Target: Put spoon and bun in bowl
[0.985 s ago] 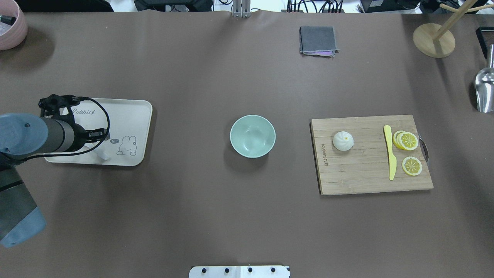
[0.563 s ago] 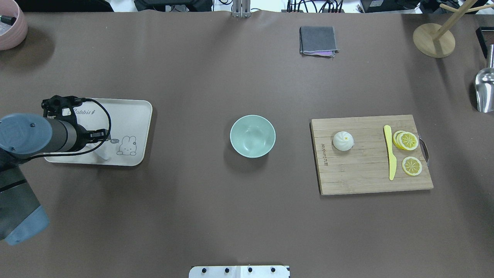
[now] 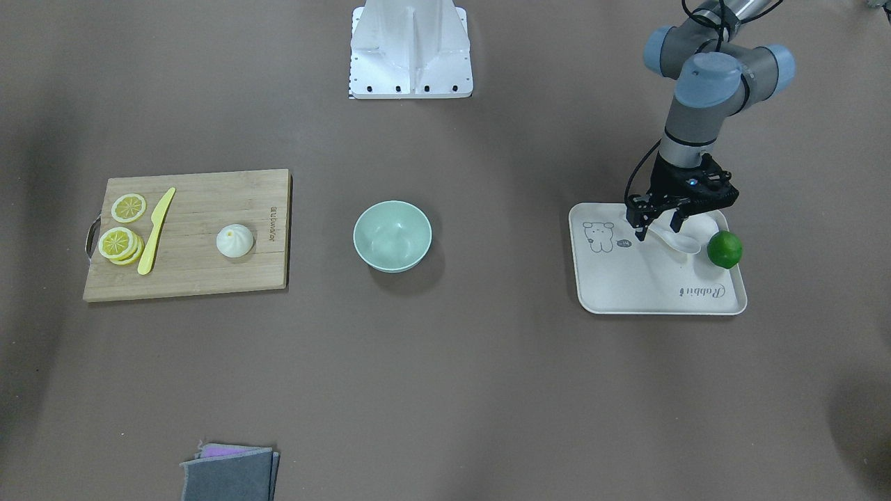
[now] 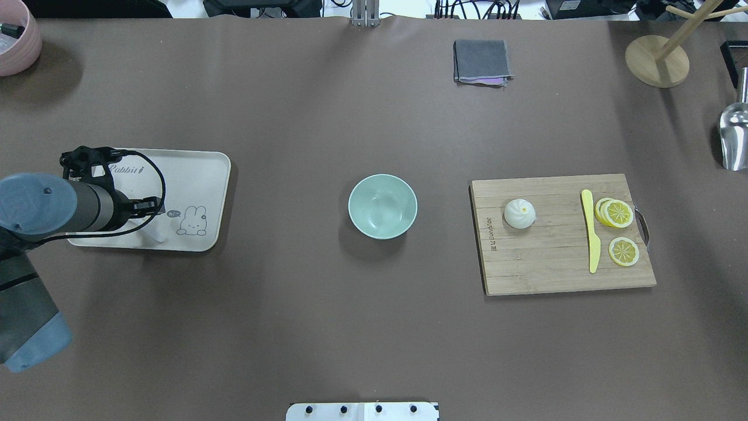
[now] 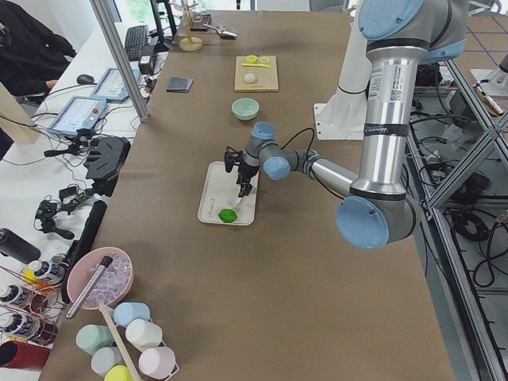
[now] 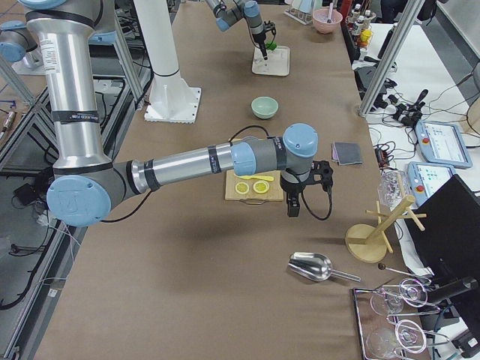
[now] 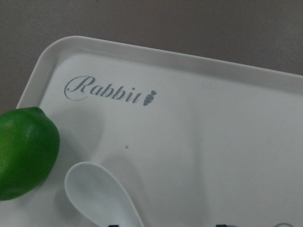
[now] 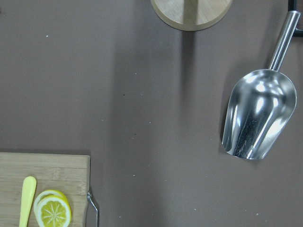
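The white spoon (image 3: 682,243) lies on the cream tray (image 3: 654,292), its scoop beside a green lime (image 3: 724,249). My left gripper (image 3: 657,228) is low over the tray, its fingers apart on either side of the spoon's handle. The left wrist view shows the scoop (image 7: 99,196) and the lime (image 7: 23,151). The mint-green bowl (image 4: 383,206) stands empty mid-table. The white bun (image 4: 519,213) sits on the wooden cutting board (image 4: 549,263). My right gripper (image 6: 292,208) hovers past the board's far end; it is open.
A yellow knife (image 4: 591,231) and lemon slices (image 4: 619,213) lie on the board. A folded grey cloth (image 4: 481,61), a wooden stand (image 4: 657,61), a metal scoop (image 8: 258,113) and a pink bowl (image 4: 14,41) sit along the table's far edge and corners.
My left wrist shifted slightly over the tray, and the spoon's handle end looks a little moved. The bowl, bun and board have not moved.
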You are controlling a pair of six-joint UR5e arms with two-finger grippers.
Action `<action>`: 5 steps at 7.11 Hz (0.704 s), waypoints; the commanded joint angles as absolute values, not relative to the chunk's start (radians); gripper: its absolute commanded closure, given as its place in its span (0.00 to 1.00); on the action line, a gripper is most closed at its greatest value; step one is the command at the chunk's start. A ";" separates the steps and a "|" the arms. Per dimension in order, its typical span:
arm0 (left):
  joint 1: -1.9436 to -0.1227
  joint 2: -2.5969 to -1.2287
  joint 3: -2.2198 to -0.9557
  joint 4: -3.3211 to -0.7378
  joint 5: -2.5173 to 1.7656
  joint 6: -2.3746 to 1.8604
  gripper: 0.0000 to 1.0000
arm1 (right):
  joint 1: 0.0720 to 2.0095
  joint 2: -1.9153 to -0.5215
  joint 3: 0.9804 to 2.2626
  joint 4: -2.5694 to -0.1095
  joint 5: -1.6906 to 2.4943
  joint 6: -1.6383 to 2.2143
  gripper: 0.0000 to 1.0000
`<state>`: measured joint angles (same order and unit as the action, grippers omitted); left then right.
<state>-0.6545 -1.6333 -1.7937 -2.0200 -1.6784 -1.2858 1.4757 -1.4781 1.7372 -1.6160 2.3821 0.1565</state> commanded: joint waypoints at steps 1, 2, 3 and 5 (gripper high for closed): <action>-0.652 -1.632 -1.793 -2.019 -1.683 -1.289 0.25 | 1.476 -1.477 1.738 -1.615 2.382 0.156 0.00; -0.652 -1.632 -1.783 -2.020 -1.687 -1.289 0.25 | 1.476 -1.476 1.736 -1.617 2.382 0.156 0.00; -0.650 -1.632 -1.781 -2.020 -1.687 -1.289 0.25 | 1.476 -1.474 1.733 -1.617 2.382 0.156 0.00; -0.637 -1.632 -1.781 -2.020 -1.690 -1.292 0.25 | 1.476 -1.474 1.735 -1.617 2.382 0.156 0.00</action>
